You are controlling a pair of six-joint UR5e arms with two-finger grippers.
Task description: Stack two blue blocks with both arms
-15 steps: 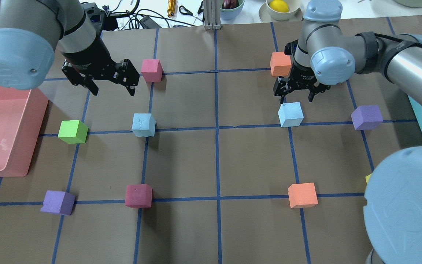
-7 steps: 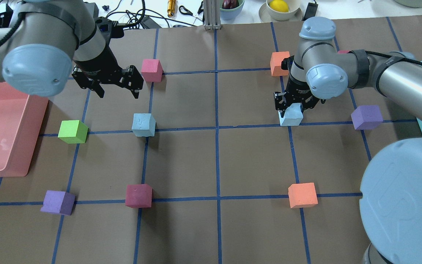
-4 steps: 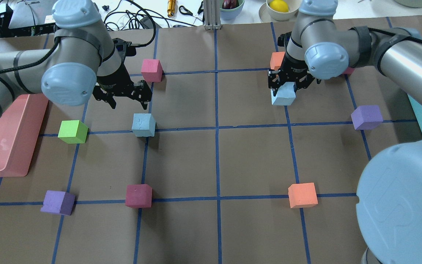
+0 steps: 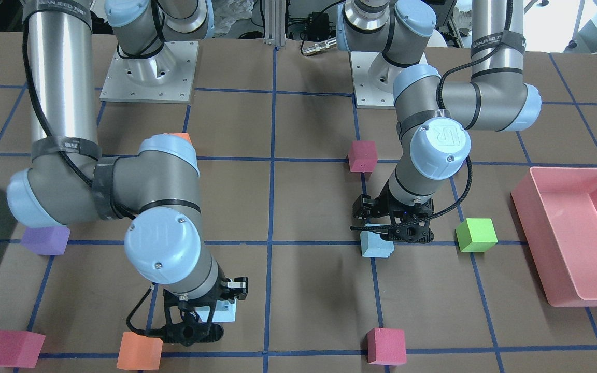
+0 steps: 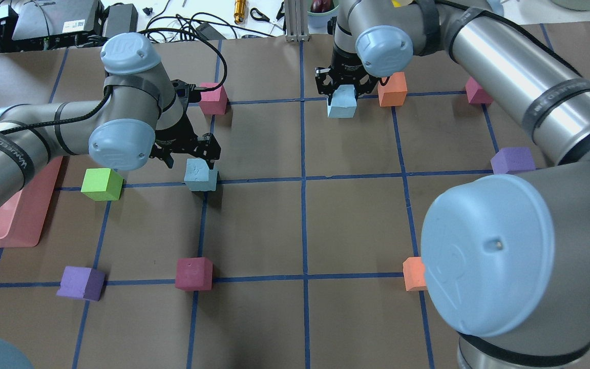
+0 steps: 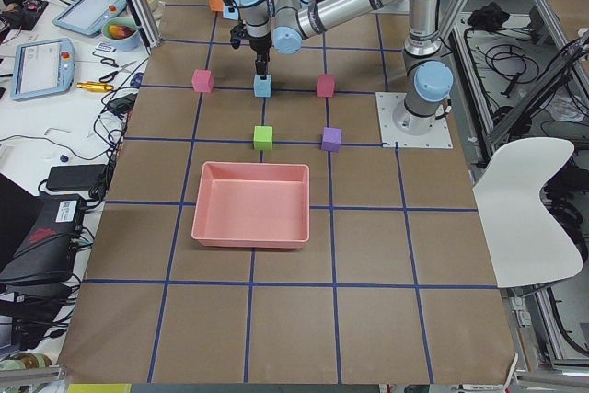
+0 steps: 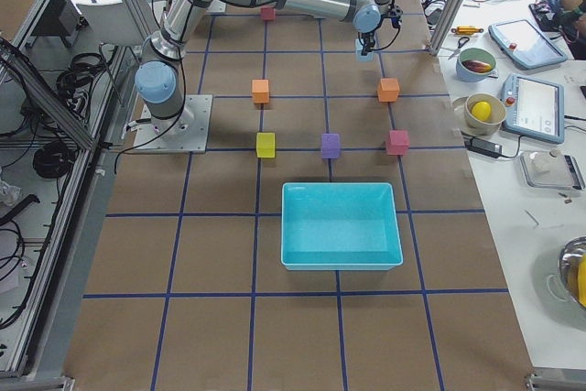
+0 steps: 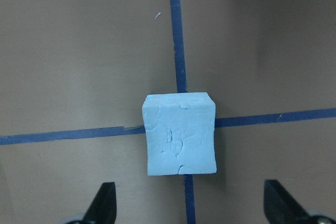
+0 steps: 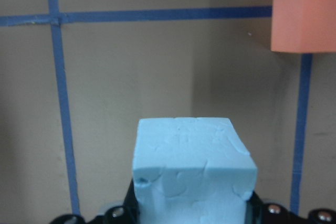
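Two blue blocks (image 5: 200,177) (image 5: 342,100), two orange blocks (image 5: 392,91) (image 5: 413,274), three pink blocks (image 5: 212,98) (image 5: 193,274) (image 5: 474,91), two purple blocks (image 5: 81,283) (image 5: 512,160), one green block (image 5: 101,184), one yellow block (image 7: 265,144), one pink bin (image 4: 578,228), one teal bin (image 7: 341,226), two arms (image 4: 485,98) (image 4: 60,77), one table (image 5: 351,220).

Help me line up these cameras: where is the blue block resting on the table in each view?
Front-facing: blue block right of centre.
Overhead: left of centre.
Exterior left: upper, left of centre.
Exterior right: too small to tell.
Left wrist: centre.
Right wrist: not in it.
Landmark: green cube along the same tape line.
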